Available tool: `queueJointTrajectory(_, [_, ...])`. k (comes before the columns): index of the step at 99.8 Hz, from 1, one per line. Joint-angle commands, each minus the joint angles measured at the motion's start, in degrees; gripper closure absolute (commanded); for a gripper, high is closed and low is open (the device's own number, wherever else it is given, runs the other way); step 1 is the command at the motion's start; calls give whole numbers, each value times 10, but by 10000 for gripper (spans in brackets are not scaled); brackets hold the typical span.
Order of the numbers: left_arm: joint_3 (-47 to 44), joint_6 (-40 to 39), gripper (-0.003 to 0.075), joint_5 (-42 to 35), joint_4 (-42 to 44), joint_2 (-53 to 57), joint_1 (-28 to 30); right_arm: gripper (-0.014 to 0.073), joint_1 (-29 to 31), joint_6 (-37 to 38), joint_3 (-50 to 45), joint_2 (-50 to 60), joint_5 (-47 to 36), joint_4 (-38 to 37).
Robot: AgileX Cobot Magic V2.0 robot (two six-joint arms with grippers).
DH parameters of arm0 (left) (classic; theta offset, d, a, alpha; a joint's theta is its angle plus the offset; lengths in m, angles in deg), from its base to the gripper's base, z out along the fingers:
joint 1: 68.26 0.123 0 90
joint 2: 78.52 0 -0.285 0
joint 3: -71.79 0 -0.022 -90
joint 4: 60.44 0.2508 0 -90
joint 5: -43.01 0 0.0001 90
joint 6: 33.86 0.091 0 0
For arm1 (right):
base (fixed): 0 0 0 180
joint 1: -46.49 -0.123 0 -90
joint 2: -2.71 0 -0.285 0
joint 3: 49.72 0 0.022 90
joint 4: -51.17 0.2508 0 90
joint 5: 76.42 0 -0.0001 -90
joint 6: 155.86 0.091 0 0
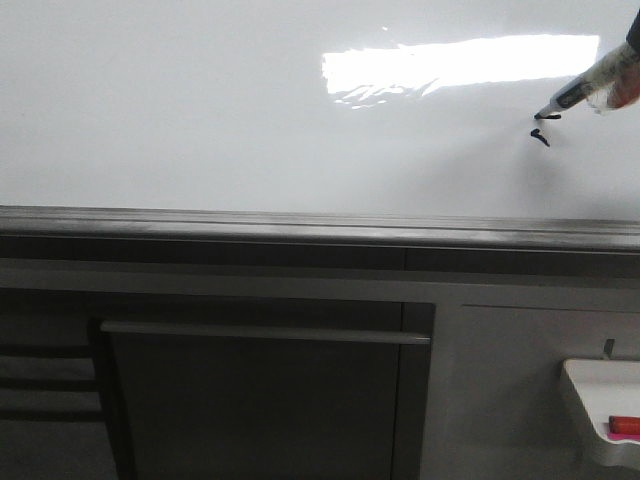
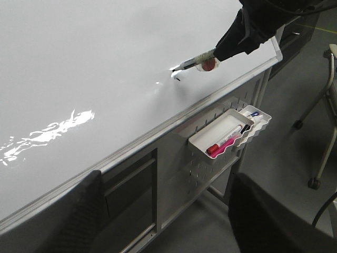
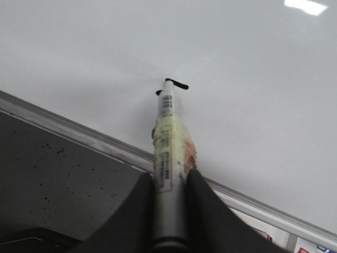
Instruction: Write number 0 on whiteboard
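Note:
The whiteboard [image 1: 200, 120] fills the upper front view, glossy white with a bright glare patch. My right gripper [image 3: 169, 176] is shut on a black marker [image 3: 168, 132] with a taped barrel. The marker's tip touches the board at the far right [image 1: 548, 113]. The number 0 [image 1: 541, 133] is only a few short black strokes at and just below the tip. It also shows in the right wrist view [image 3: 176, 84] and the left wrist view [image 2: 176, 78]. My left gripper [image 2: 168, 211] is open and empty, off the board's edge over the floor.
A grey metal rail [image 1: 300, 225] runs along the board's near edge. A small white tray [image 1: 590, 385] with a red item [image 1: 625, 424] hangs on the stand at the lower right. A chair [image 2: 329, 105] stands beyond the stand.

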Motion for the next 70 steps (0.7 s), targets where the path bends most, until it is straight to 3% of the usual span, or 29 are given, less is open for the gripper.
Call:
queueJointTrajectory(1, [15, -5, 258, -46, 2, -8, -2, 535, 0, -10, 17, 0, -24, -4])
queueJointTrajectory(28, [15, -5, 258, -46, 2, -8, -2, 535, 0, -47, 17, 0, -12, 38])
queueJointTrajectory(70, [15, -5, 258, -46, -3, -8, -2, 535, 0, -49, 17, -16, 53, 26])
